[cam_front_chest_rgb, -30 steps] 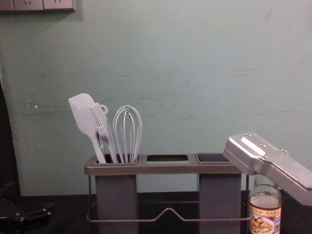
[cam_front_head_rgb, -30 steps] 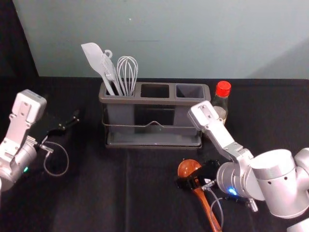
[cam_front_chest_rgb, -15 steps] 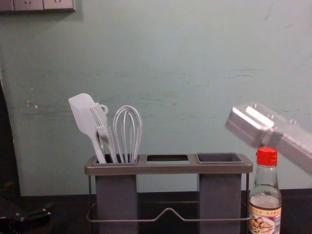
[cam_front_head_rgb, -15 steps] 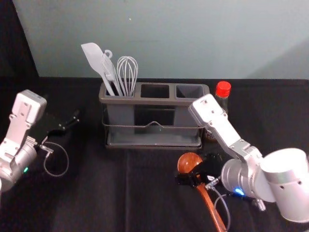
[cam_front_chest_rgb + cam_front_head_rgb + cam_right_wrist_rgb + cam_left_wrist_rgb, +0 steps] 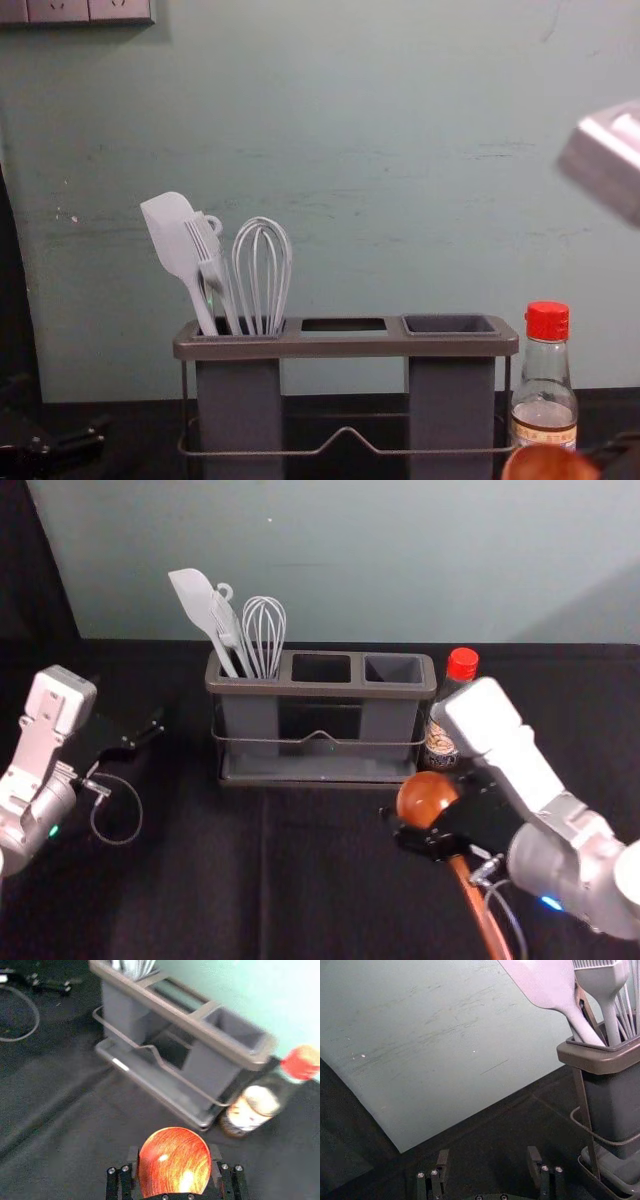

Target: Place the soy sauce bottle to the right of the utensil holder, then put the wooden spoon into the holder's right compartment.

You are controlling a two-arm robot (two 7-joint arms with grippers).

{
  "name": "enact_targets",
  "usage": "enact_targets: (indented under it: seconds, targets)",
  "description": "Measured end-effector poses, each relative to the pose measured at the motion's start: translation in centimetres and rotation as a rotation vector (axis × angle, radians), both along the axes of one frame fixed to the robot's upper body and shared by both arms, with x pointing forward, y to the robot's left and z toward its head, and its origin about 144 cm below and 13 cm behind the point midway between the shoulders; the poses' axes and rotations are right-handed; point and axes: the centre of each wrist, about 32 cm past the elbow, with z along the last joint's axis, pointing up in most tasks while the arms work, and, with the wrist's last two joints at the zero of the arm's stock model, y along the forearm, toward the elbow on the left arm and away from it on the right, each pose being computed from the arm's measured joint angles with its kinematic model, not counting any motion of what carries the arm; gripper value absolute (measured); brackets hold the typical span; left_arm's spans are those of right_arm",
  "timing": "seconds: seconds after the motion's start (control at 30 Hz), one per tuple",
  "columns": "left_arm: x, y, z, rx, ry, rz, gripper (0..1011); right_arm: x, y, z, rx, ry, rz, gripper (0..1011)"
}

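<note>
High, downward head view, low, level chest view, utensil holder [image 5: 320, 690] in both

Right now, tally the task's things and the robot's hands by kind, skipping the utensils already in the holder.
Utensil holder: 1
Soy sauce bottle: 1
Wooden spoon: 1, gripped
Robot hands: 2 (left hand, open; right hand, shut on the spoon)
Total: 5
</note>
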Motion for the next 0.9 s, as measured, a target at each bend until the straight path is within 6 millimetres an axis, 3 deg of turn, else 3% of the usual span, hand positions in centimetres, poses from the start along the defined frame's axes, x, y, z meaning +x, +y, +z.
enact_targets:
  seconds: [0.4, 0.77, 0.9]
  targets:
    - [0.0, 0.0, 0.0, 0.000, 0.000, 0.000, 1000, -3.9, -1.7, -1.2, 0.003, -0.390, -0.021, 839]
    - [0.0, 0.0, 0.0, 0.000, 0.000, 0.000, 1000, -4.6, -1.5, -4.8, 0.038, -0.765, 0.038, 839]
    - [0.0, 0.0, 0.0, 0.000, 0.000, 0.000, 1000, -4.5, -1.4, -5.9, 0.074, -0.829, 0.065, 839]
